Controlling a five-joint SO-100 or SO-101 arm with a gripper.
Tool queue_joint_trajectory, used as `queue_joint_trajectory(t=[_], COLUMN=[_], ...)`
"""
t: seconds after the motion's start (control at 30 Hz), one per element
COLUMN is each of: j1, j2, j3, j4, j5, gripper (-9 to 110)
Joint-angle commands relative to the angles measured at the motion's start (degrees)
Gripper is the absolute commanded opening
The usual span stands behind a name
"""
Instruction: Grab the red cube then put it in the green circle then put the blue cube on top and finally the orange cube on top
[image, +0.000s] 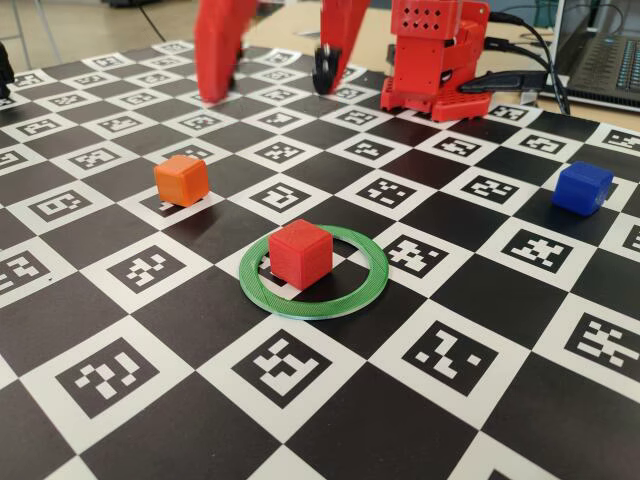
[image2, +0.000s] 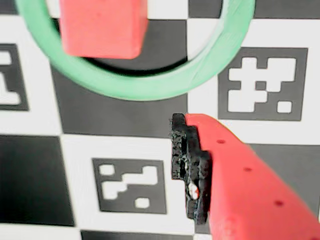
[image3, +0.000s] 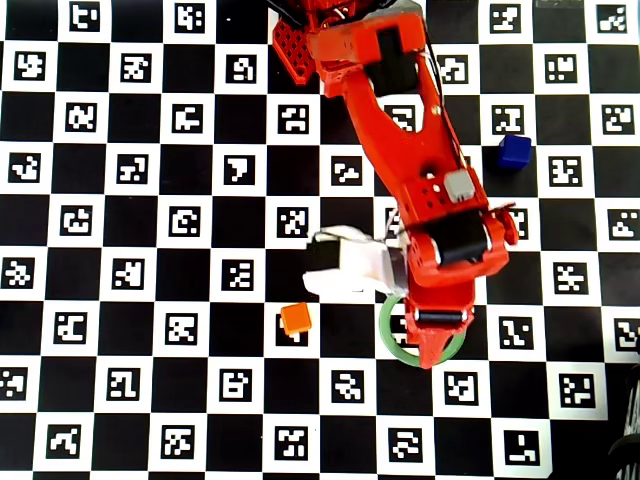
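- Fixed view shows the red cube (image: 300, 253) sitting inside the green circle (image: 355, 292), toward its left side, upright on the checkered board (image: 300, 420). We judge the first step is done.
- We see the blue cube (image: 582, 187) well apart on the right in this view, and the orange cube (image: 181, 180) on the left, both alone on the checkered board.
- In the fixed view, the two fingers (image: 225, 60) hang above the far part of the board with a wide gap between them, so we read the gripper (image: 275, 82) as spread apart and holding nothing.
- Wrist view shows one red finger with a black pad (image2: 190, 170) just below the ring, and the red cube (image2: 103, 27) cut by the top edge.
- We judge the blue cube will be light, stiff and somewhat smooth; it is best to take it on two opposite flat faces, near the middle, so that it does not turn between the pads.
- In the overhead view, the arm (image3: 420, 180) covers the red cube completely and hides much of the green circle (image3: 392, 335); only the blue cube (image3: 515, 151) and the orange cube (image3: 295, 318) are clear.
- Fixed view blurs the left finger, and the second finger is outside the wrist view.
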Motion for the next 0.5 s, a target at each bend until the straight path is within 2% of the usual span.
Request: queue_joint_trajectory(t=[0.0,0.47], j1=[1.93,3.43], j2=[13.54,33.66], j3=[4.13,33.05], j4=[1.23,4.48], j5=[-0.09,1.85], gripper=[44,45])
